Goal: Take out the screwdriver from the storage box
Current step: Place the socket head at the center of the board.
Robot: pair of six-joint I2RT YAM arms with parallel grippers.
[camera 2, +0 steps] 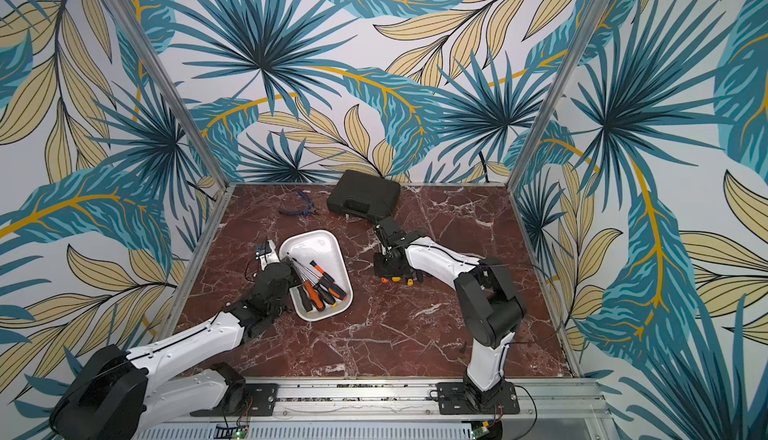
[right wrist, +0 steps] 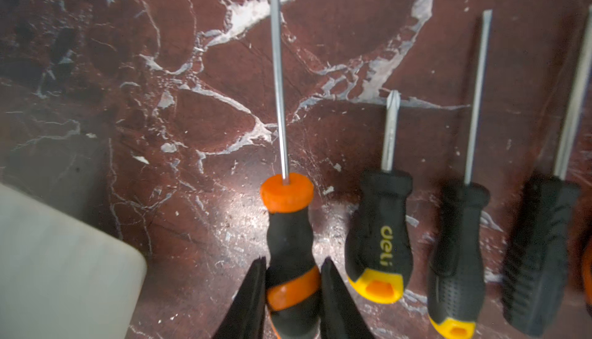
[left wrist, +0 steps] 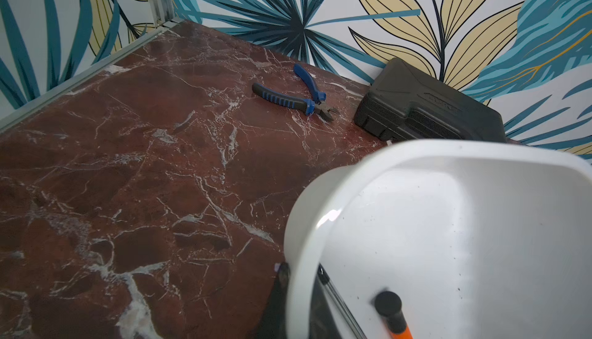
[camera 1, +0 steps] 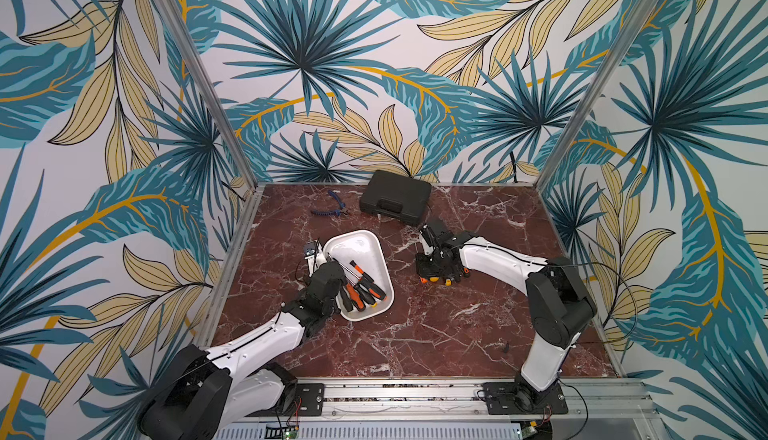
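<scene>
- We see a red marble table [camera 1: 436, 334] under everything.
- A black case [camera 1: 395, 201] lies closed at the far edge, close to the wall.
- The storage box [camera 1: 353, 248], a white tub, sits left of centre. Several boxed screwdrivers [camera 1: 361, 288] are heaped at its near end.
- Our left gripper [left wrist: 299, 271] is clamped on the box's wall, one finger outside and one inside.
- Our right gripper [right wrist: 293, 263] pinches the handle of an orange-and-black screwdriver [right wrist: 288, 241], which is outside the box, to its right, over bare marble.
- Other loose screwdrivers [right wrist: 379, 235] lie in a row just beside it.
- Blue-handled pliers [camera 1: 332, 207] lie near the case.
</scene>
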